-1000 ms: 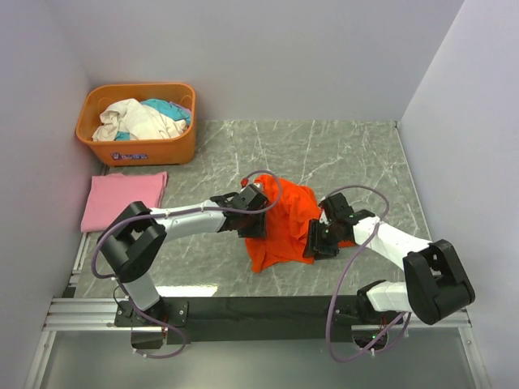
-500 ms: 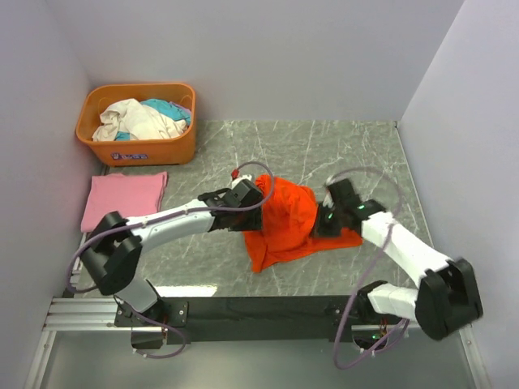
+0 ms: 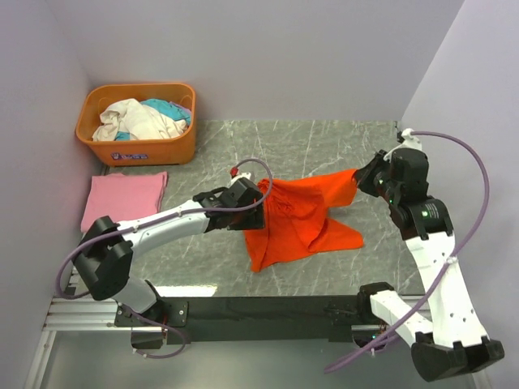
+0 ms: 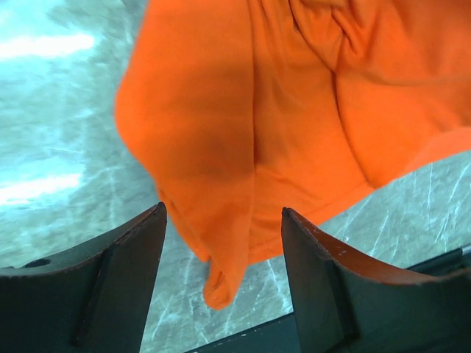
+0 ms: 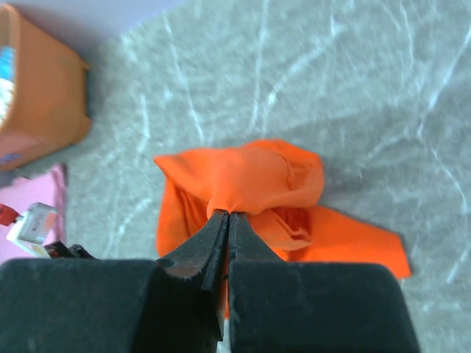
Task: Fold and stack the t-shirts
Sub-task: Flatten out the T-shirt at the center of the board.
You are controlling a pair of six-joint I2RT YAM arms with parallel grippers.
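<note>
The orange-red t-shirt (image 3: 304,217) lies crumpled mid-table, with one part lifted and pulled out toward the right. My right gripper (image 3: 362,177) is shut on that raised fold, and in the right wrist view the jaws (image 5: 228,215) pinch a bunch of the cloth (image 5: 243,176). At the shirt's left edge my left gripper (image 3: 258,212) is open. In the left wrist view a loose corner of the orange-red cloth (image 4: 221,184) hangs between the spread fingers (image 4: 118,279) without being clamped. The pink t-shirt (image 3: 126,198) lies folded flat at the far left.
An orange plastic basket (image 3: 138,150) holding white and teal clothes stands at the back left. Walls close the table on the left, back and right. The marble tabletop (image 3: 324,142) shows bare behind the shirt.
My right gripper shut on the orange-red shirt, then rose and swung back to the right, stretching the cloth. My left gripper opened wider and stayed at the shirt's left edge.
</note>
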